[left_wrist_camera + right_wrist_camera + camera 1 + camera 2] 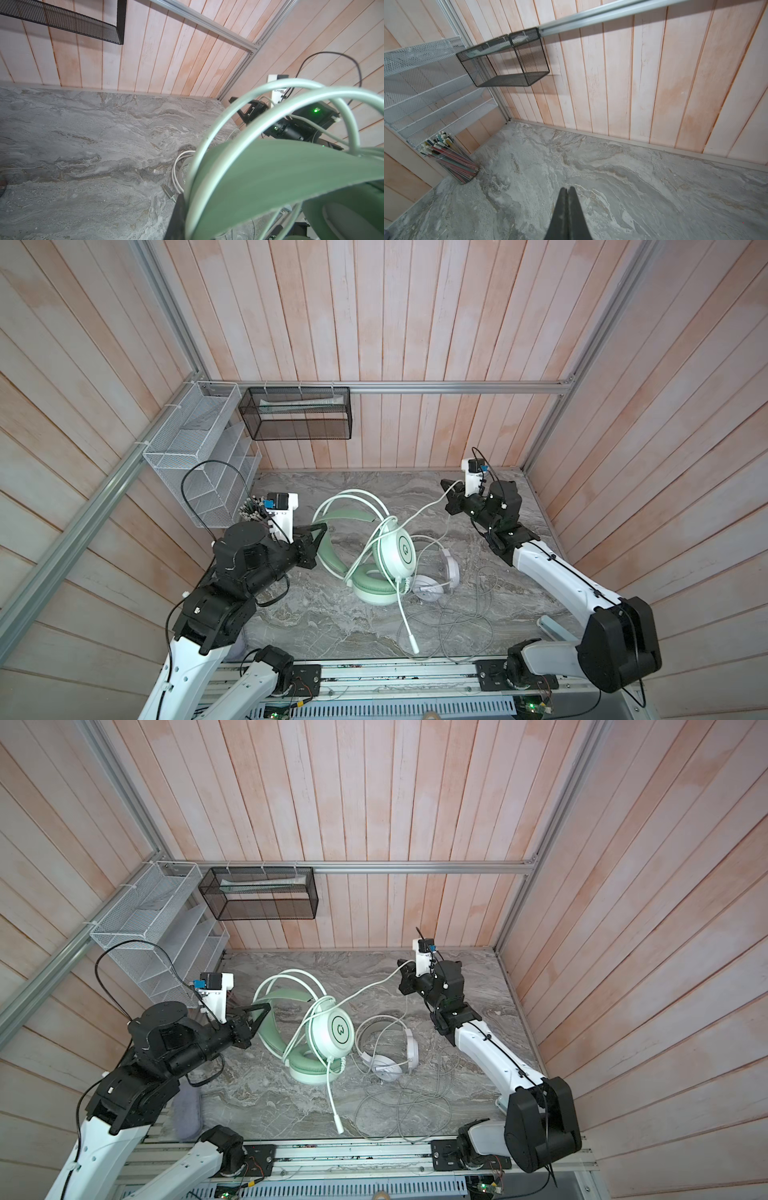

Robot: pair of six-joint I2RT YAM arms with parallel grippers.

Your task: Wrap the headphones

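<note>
**Mint headset held by its headband, cable strung out to your right**

The mint headset (392, 553) hung above mid-worktop (332, 626), between your arms. Your left claw (325, 527) was clenched on its headband, the nearer arm to the band. Your right claw (445, 486) was clenched too. The mint cable (424, 508) ran slantwise from the earcup straight into it, so it looked pinched there, though the right wrist view showed only closed tips. The white headset (451, 568) lay just beside the mint one, partly hidden behind its earcup. Its grey cable (457, 622) sprawled in overlapping loops near the front edge, hard to trace.
</note>
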